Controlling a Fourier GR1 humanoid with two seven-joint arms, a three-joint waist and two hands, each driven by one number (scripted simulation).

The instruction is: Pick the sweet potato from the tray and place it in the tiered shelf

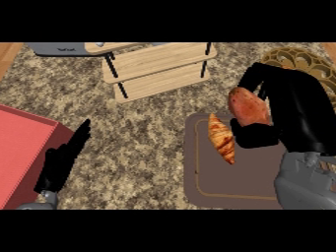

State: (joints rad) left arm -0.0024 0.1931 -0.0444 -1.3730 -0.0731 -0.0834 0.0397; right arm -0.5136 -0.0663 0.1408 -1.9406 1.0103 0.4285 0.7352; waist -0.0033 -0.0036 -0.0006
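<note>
Right hand [294, 106] curled round the sweet potato [248, 107], holding it above the middle of the brown tray's far edge. On the tray, a croissant [222, 138], just left of the sweet potato. Farther left, the wooden tiered shelf [159, 69]. Near left, left hand [63, 160] with fingers straight and together, beside a red box [10, 147].

Tiered shelf [158, 69] set at worktop [141, 133] rear, tray [207, 182] to front-right w/ croissant [222, 138] on it.
</note>
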